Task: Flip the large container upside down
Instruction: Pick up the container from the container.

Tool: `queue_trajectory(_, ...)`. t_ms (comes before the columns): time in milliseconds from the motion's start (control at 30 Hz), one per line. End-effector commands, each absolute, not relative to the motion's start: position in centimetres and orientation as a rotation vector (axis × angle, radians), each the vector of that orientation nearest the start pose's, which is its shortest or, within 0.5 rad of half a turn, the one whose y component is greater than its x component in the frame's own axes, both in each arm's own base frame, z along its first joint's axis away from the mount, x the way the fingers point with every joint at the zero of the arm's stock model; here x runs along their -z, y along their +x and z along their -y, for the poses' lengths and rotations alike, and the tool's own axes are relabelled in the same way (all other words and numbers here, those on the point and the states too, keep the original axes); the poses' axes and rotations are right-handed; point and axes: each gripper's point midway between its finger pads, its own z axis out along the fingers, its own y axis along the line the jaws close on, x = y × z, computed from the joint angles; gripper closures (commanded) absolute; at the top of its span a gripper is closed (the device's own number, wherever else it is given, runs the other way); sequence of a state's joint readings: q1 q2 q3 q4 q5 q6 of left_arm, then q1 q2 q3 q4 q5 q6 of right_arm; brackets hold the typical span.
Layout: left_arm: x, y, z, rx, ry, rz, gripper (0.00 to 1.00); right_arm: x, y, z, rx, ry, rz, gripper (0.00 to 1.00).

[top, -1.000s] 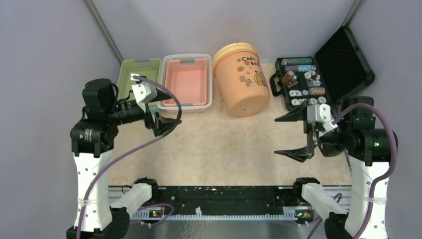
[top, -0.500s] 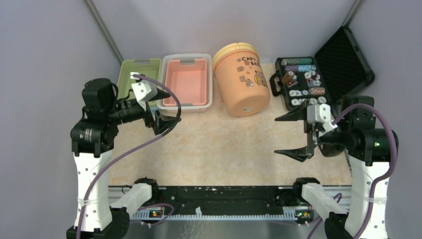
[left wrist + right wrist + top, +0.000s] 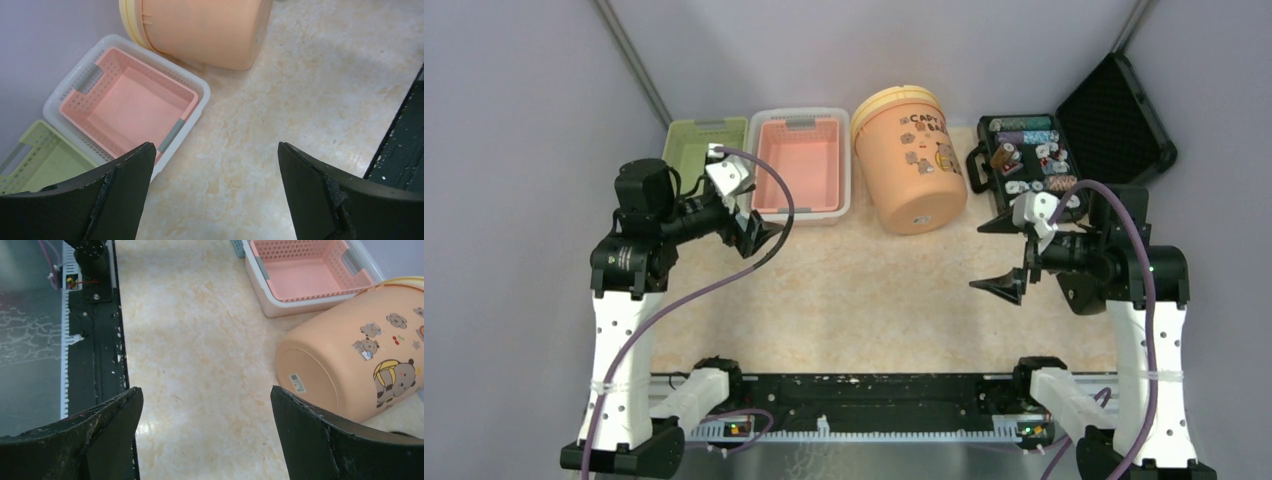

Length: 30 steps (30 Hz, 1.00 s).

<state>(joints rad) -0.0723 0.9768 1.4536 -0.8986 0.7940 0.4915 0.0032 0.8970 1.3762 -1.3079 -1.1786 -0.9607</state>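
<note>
Both grippers are spread about as wide as they go and holding nothing. The left gripper (image 3: 759, 228) hangs over the table (image 3: 874, 290) near the corner of the pink basket (image 3: 802, 165). The right gripper (image 3: 977, 257) hovers near the open black case (image 3: 1119, 115) and points in toward the middle.

The orange bucket (image 3: 911, 165), the one with the cartoon bear stickers, is at the far side of the table. It looks to me like it's lying on its side, with the flat base and its barcode label facing the arms and the yellow-rimmed end toward the back wall. I can't tell if that yellow bit is a lid or just the rim.

Stuff I'd worry about:

- It's a round, smooth, tapered wall. If one gripper nudges it before the other is set, I'd expect it to roll sideways.
- There's hardly any room for that. The white-rimmed tub holding the pink basket is just beside it on one side, and the case full of small bits is close on the other. A roll or a sloppy swing could easily bump either one.
- The body looks too fat for one gripper to span, so it's probably a rim pinch or a two-arm squeeze. Either way, slick plastic could slip mid-flip.
- The back wall is right there, so tipping it that way might jam it.
- If the yellow part is a loose lid, it might pop off.
</note>
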Motion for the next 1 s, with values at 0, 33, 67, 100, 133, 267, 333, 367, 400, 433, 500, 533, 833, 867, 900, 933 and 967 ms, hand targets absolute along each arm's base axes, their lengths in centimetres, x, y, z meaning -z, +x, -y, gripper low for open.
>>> queue_trajectory(0,-35.9,25.5,11.1,0.344,0.979,-1.638,0.01,-33.7,16.6,-14.4,-0.678,-1.282,-1.439,0.01)
queue_trajectory(33,-35.2,25.9,10.8,0.322,0.977,-1.652,0.01,-33.3,16.9,-14.3,-0.672,-1.279,-1.448,0.01)
queue_trajectory(67,-34.5,26.2,10.5,0.304,0.977,-1.667,0.01,-32.9,17.1,-14.2,-0.667,-1.274,-1.46,0.01)
queue_trajectory(100,-33.7,26.5,10.2,0.286,0.979,-1.681,0.01,-32.6,17.4,-14.1,-0.66,-1.27,-1.468,0.01)
queue_trajectory(133,-33.1,26.8,10.0,0.27,0.982,-1.691,0.01,-32.1,17.6,-14.0,-0.657,-1.266,-1.479,0.01)
queue_trajectory(267,-30.7,27.7,9.3,0.223,0.998,-1.726,0.01,-30.5,18.9,-13.7,-0.637,-1.238,-1.515,0.01)
queue_trajectory(333,-29.6,27.9,9.1,0.213,1.01,-1.736,0.01,-29.5,19.7,-13.5,-0.636,-1.212,-1.541,0.01)
queue_trajectory(367,-29.1,28.0,9.1,0.209,1.017,-1.74,0.01,-29.2,20.0,-13.5,-0.634,-1.199,-1.549,0.01)
queue_trajectory(400,-28.5,28.1,9.1,0.207,1.026,-1.742,0.01,-28.8,20.3,-13.5,-0.639,-1.187,-1.558,0.01)
queue_trajectory(433,-28.0,28.2,9.0,0.205,1.031,-1.745,0.01,-28.5,20.6,-13.5,-0.64,-1.175,-1.565,0.01)
queue_trajectory(500,-26.9,28.6,9.0,0.202,1.034,-1.751,0.01,-27.9,21.0,-13.4,-0.64,-1.16,-1.577,0.01)
queue_trajectory(533,-26.4,28.7,9.0,0.202,1.035,-1.755,0.01,-27.7,21.2,-13.4,-0.638,-1.153,-1.581,0.01)
queue_trajectory(833,-24.2,29.2,9.8,0.284,0.989,-1.775,0.01,-26.5,22.5,-13.5,-0.632,-1.107,-1.627,0.01)
queue_trajectory(867,-24.0,29.2,9.6,0.275,0.983,-1.783,0.01,-26.4,22.9,-13.6,-0.636,-1.094,-1.634,0.01)
queue_trajectory(900,-23.8,29.3,9.4,0.255,0.974,-1.781,0.01,-26.3,23.3,-13.6,-0.635,-1.078,-1.644,0.01)
queue_trajectory(933,-23.7,29.5,9.1,0.233,0.96,-1.778,0.01,-26.3,23.7,-13.6,-0.616,-1.066,-1.65,0.01)
queue_trajectory(967,-23.7,29.8,8.8,0.209,0.94,-1.781,0.01,-26.2,24.0,-13.6,-0.591,-1.056,-1.654,0.01)
